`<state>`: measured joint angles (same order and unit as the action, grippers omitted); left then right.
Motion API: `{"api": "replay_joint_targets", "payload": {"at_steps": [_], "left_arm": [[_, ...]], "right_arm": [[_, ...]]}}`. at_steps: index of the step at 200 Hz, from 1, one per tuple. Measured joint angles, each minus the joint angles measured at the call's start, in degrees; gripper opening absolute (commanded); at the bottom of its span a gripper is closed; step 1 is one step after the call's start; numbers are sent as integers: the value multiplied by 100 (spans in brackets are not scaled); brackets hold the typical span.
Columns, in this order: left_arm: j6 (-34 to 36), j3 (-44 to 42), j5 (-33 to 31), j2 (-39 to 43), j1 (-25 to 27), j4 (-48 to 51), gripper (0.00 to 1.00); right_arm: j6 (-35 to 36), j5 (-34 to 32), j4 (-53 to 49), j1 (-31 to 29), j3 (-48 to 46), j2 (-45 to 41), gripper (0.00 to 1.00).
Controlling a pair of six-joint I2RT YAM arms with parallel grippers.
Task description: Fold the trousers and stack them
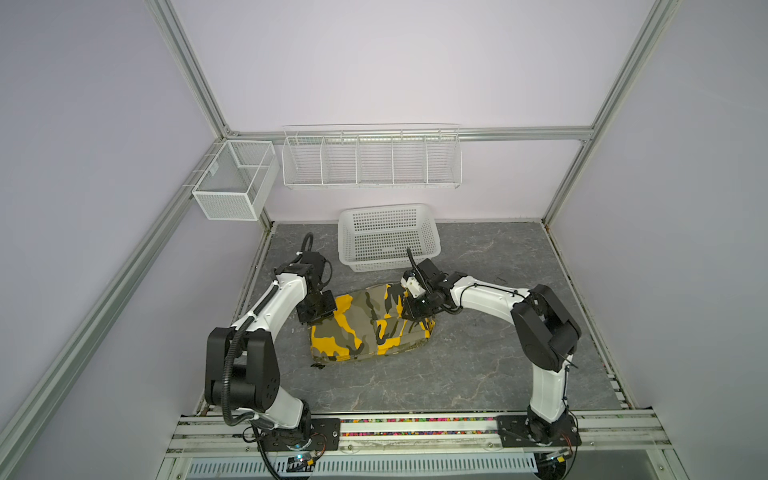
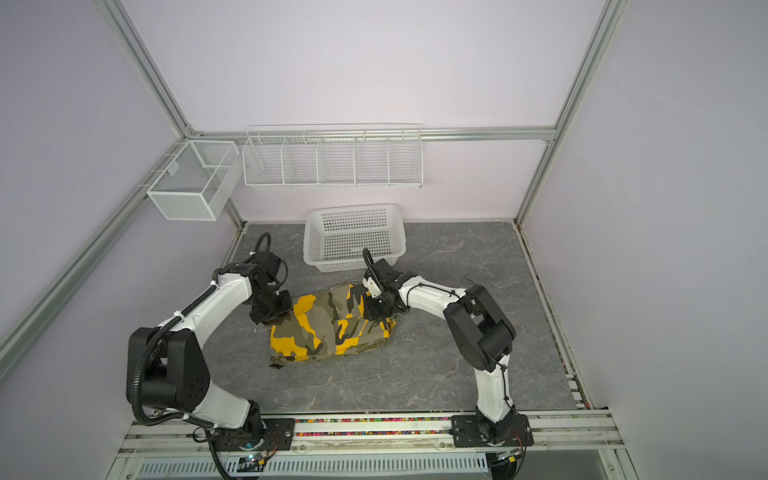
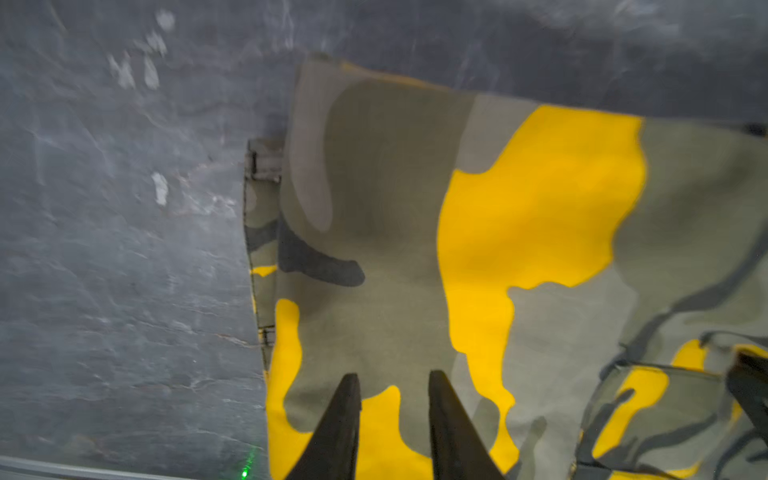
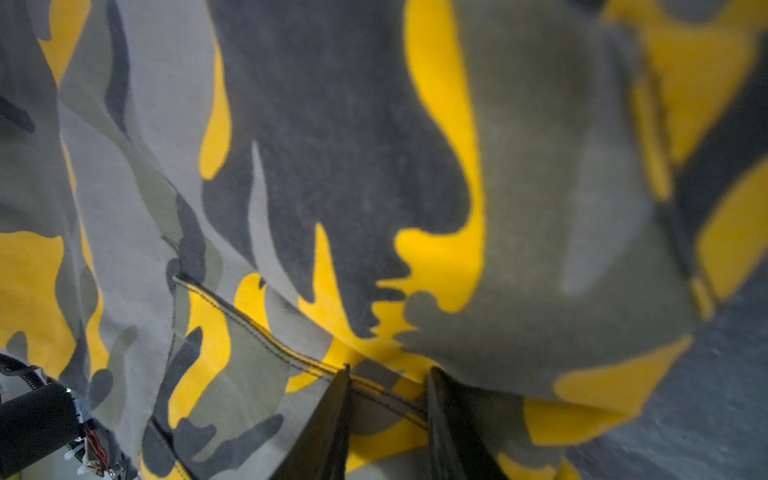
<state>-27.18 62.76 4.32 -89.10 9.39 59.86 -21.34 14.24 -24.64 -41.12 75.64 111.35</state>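
- Olive-green cloth with yellow and black patches is lying as a folded bundle on the table: these are the trousers [image 1: 370, 328], sitting between the two grippers, with one end under each.
- Judging by the look, the fabric is going to handle soft and floppy. It is thick where the layers and pocket are stacking up, so I would take a pinch through all layers at a folded edge rather than at the loose top sheet.
- Hovering over its own end of the bundle, the left gripper [image 3: 392, 376] is standing partly open and holding nothing.
- Pressing in at the opposite end, the right gripper [image 4: 388, 370] is showing its jaws partly apart with a stitched seam running across the gap. Whether it is actually clamping that cloth I cannot tell.
- Counting up: one pair of trousers and two grippers.
- Standing just beyond the right gripper, apart from the trousers, is one white basket [image 1: 374, 259].
- Hanging on the walls farther off are one mesh box [image 1: 235, 183] and one wire shelf [image 1: 372, 160] with five compartments.
- Bearing everything is one grey stone-patterned table [image 1: 478, 353].
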Motion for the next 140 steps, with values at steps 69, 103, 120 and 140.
{"api": "replay_joint_targets", "payload": {"at_steps": [69,103,120,140], "left_arm": [[-184,-986,-299,-205,-33,-529,33],[-284,-1086,-343,-26,-37,-581,41],[-323,-1082,-343,234,-37,-457,42],[-426,-1054,-227,728,-37,-232,43]], "right_arm": [[214,-271,44,179,487,-70,43],[258,-387,433,291,857,284,43],[262,-439,544,295,946,525,42],[295,-516,649,295,990,772,42]]}}
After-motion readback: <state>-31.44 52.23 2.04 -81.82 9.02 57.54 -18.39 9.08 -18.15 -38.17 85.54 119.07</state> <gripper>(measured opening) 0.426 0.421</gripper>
